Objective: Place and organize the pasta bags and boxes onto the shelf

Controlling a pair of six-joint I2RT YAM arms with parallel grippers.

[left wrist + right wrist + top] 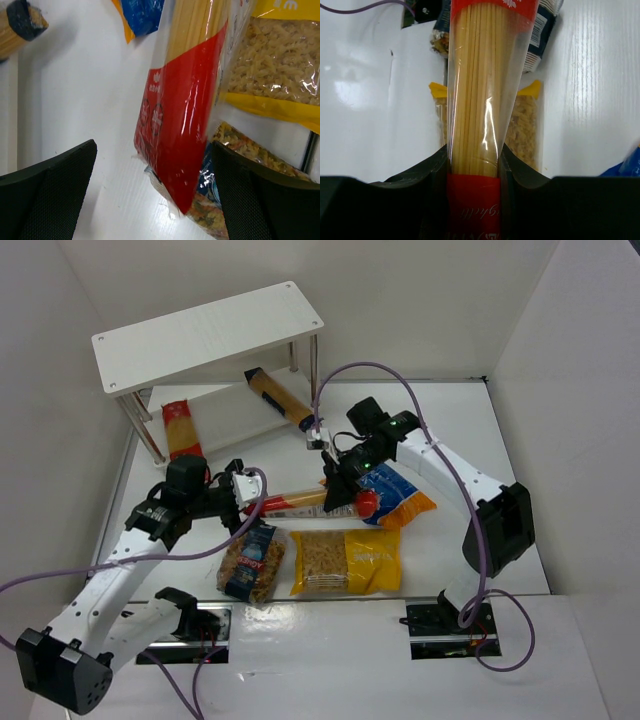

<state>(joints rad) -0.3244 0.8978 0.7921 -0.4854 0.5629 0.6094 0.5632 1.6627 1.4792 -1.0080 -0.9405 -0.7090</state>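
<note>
At the table's far left, only the overhead view gives us the white two-tier rack [205,335], with a red-and-clear spaghetti packet [182,430] and a long spaghetti packet with dark blue ends on its lower board. Our right wrist view shows the right gripper [472,165] clamped on a second long red-and-clear spaghetti packet [479,100]. The left gripper [155,200] stands wide open either side of its red end, holding nothing.

The red-and-clear spaghetti packet [300,502], gripped at one end, is held in the air near the yellow bag [345,562].
</note>
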